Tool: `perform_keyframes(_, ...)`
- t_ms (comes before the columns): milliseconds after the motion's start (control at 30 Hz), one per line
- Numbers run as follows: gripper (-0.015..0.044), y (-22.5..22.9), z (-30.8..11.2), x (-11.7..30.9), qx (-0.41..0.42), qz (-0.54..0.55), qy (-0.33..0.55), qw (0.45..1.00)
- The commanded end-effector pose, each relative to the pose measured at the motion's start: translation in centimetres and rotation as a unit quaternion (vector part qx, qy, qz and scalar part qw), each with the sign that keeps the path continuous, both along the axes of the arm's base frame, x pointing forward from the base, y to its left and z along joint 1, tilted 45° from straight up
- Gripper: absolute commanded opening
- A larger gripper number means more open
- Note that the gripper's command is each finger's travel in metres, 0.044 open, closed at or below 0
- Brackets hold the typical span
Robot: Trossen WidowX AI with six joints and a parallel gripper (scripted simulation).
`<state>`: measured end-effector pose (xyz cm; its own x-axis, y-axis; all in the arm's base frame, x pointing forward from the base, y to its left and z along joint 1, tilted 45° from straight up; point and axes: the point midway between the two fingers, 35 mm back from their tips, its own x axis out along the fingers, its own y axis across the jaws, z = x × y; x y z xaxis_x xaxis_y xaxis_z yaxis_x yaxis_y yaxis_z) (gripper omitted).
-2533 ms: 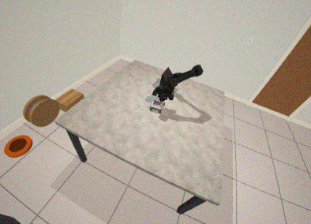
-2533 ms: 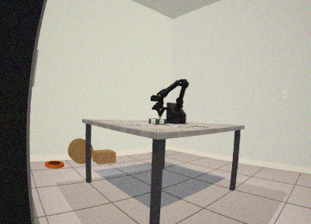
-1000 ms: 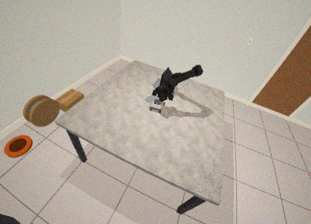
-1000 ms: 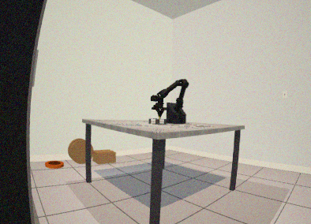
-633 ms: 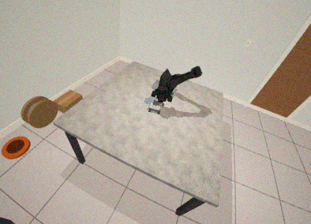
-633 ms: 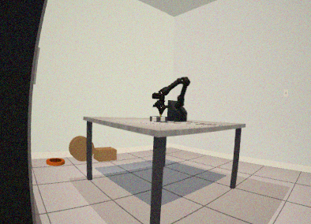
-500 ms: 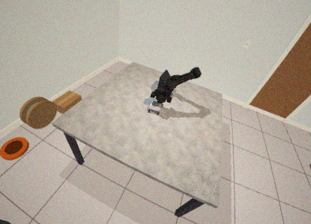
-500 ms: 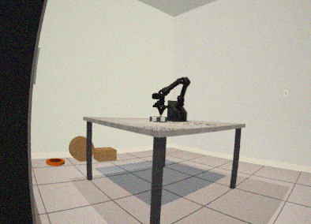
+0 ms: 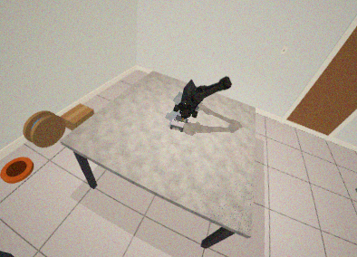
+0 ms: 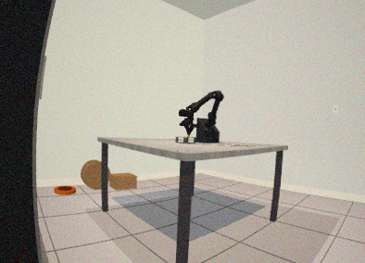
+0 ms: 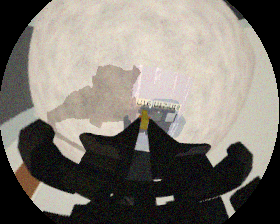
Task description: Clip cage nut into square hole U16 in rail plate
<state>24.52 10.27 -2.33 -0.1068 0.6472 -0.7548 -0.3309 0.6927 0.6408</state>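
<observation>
The cage nut (image 11: 144,121) shows as a small yellow piece between the fingertips. My gripper (image 11: 144,125) (image 10: 188,133) is shut on it, pointing down. The rail plate (image 11: 157,116) is grey, with a pale label strip (image 11: 165,105) along its far edge; the marks are too blurred to read. In the wrist view the nut overlaps the left part of the plate, close to the label strip. The plate's raised stand (image 9: 177,126) (image 10: 179,140) shows small in the top and exterior views. The hole under the nut is hidden, and whether the wings touch the plate I cannot tell.
A pale striped area (image 11: 162,82) lies beyond the label strip. The arm's shadow (image 11: 102,97) falls on the table (image 9: 149,152) (image 10: 153,146). Beyond the table, a wooden disc (image 9: 47,129), a wooden block (image 9: 78,117) and an orange ring (image 9: 5,170) are on the floor.
</observation>
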Motion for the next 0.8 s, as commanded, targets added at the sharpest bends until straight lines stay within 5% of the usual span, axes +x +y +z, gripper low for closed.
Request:
perform_keyframes(0,0.0032,0.0,-0.04,-0.02,-0.004,-0.002,0.0,1.0)
perform_keyframes(767,0.0032,0.17,-0.01,-0.07,-0.021,-0.004,-0.005,1.0)
